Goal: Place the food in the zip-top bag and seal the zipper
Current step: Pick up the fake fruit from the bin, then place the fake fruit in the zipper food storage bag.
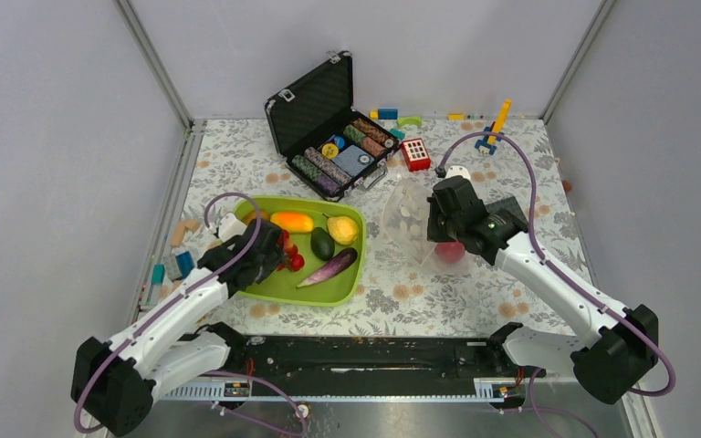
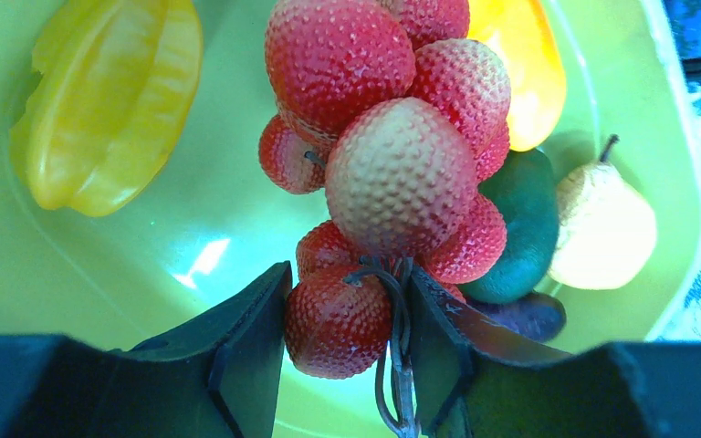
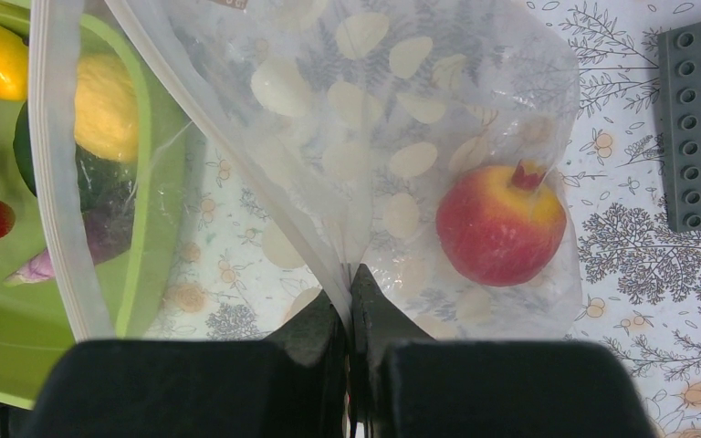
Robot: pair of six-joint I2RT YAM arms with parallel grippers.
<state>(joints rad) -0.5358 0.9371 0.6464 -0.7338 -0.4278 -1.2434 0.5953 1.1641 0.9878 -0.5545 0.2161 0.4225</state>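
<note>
My left gripper (image 2: 345,315) is shut on the red berry cluster (image 2: 392,155) and holds it just above the lime-green tray (image 1: 265,292). The tray holds an orange fruit (image 1: 292,221), a yellow pear (image 1: 342,228), a dark green avocado (image 1: 321,244), a purple eggplant (image 1: 329,268) and a yellow star fruit (image 2: 100,100). My right gripper (image 3: 350,297) is shut on the zipper edge (image 3: 55,182) of the dotted zip-top bag (image 3: 392,137), holding its mouth open toward the tray. A red pomegranate (image 3: 500,224) lies inside the bag.
An open black case of poker chips (image 1: 333,151) stands behind the tray. Small coloured blocks (image 1: 415,153) lie at the back and at the table's left edge (image 1: 169,265). A grey studded plate (image 3: 698,119) lies right of the bag.
</note>
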